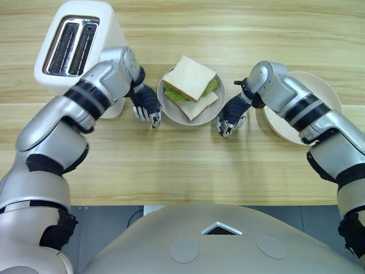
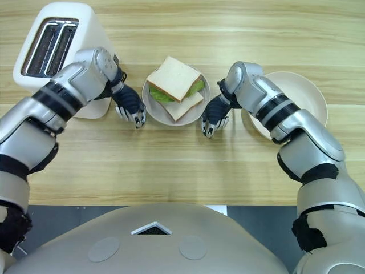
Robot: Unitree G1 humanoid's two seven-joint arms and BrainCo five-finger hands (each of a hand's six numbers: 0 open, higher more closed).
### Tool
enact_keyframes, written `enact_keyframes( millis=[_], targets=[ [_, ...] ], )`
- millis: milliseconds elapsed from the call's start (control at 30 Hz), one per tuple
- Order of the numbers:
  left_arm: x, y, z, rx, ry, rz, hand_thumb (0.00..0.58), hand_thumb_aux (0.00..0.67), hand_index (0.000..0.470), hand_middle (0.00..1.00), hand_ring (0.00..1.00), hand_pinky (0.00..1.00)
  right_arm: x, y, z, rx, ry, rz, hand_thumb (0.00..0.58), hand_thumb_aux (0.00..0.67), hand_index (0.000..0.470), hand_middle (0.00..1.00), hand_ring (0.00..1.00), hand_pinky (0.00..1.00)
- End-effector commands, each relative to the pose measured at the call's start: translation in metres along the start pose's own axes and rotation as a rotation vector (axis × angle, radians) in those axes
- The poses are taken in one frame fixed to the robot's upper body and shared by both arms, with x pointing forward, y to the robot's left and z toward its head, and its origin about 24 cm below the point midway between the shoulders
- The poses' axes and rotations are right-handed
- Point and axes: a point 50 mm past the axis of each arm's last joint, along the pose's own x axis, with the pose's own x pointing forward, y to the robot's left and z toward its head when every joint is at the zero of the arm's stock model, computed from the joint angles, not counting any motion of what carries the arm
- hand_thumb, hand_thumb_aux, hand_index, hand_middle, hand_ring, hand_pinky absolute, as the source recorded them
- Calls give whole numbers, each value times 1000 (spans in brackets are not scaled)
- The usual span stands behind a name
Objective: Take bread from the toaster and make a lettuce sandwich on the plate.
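A sandwich (image 1: 191, 84) of two white bread slices with green lettuce (image 1: 175, 95) between them lies on a small grey plate (image 1: 171, 109) at the table's middle. The top slice sits askew over the bottom one. My left hand (image 1: 146, 105) rests on the table just left of the plate, fingers curled downward, holding nothing. Just right of the plate, my right hand (image 1: 231, 116) rests the same way with nothing in it. The white toaster (image 1: 74, 45) stands at the back left, both of its slots dark.
A cream bowl (image 1: 319, 91) sits to the right, partly covered by my right forearm. The wooden table's front edge (image 1: 188, 203) runs below the hands, with bare wood between it and the plate.
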Motion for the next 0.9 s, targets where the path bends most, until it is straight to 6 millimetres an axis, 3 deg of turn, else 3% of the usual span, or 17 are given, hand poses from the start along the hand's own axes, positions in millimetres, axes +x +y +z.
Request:
enact_keyframes(
  millis=[33, 233, 333, 467, 567, 600, 633, 667, 700, 733, 800, 900],
  targets=[
    [-27, 29, 20, -3, -45, 140, 580, 670, 470, 1000, 1000, 1000, -28, -36, 7, 43, -25, -241, 580, 670, 470, 941, 941, 941],
    [-48, 51, 49, 2, -107, 335, 580, 670, 470, 1000, 1000, 1000, -62, -68, 19, 154, -139, -562, 580, 670, 470, 949, 949, 949],
    [-58, 57, 53, -11, -110, 428, 580, 670, 470, 1000, 1000, 1000, -79, -76, 24, 181, -165, -674, 580, 670, 470, 945, 945, 945],
    [-70, 54, 46, 19, -141, 386, 580, 670, 470, 1000, 1000, 1000, -90, -69, 12, 130, -156, -627, 580, 670, 470, 941, 941, 941],
    [-87, 35, 54, 188, -312, 268, 580, 670, 470, 1000, 1000, 1000, -107, -48, -5, 27, -265, -544, 580, 670, 470, 894, 894, 894],
    [-96, 22, 60, 264, -387, 256, 580, 670, 470, 1000, 1000, 1000, -116, -37, -8, -15, -321, -538, 580, 670, 470, 706, 706, 706],
    [-109, 2, 67, 345, -494, 281, 580, 670, 470, 1000, 1000, 1000, -131, -24, -6, -56, -412, -582, 580, 670, 470, 39, 39, 39],
    [-120, -19, 74, 415, -614, 328, 580, 670, 470, 467, 467, 467, -144, -10, -2, -106, -504, -634, 509, 436, 306, 0, 0, 0],
    [-126, -41, 79, 474, -734, 380, 462, 368, 258, 0, 0, 0, -154, 4, -1, -146, -582, -719, 0, 0, 0, 0, 0, 0],
    [-127, -60, 81, 511, -844, 441, 0, 0, 0, 0, 0, 0, -160, 17, -2, -164, -646, -795, 0, 0, 0, 0, 0, 0],
    [-109, -79, 79, 487, -1026, 512, 0, 0, 0, 0, 0, 0, -161, 36, -10, -170, -746, -927, 0, 0, 0, 0, 0, 0],
    [-85, -69, 78, 304, -1246, 653, 0, 0, 0, 0, 0, 0, -165, 40, -9, -114, -901, -1101, 0, 0, 0, 0, 0, 0]
  ],
)
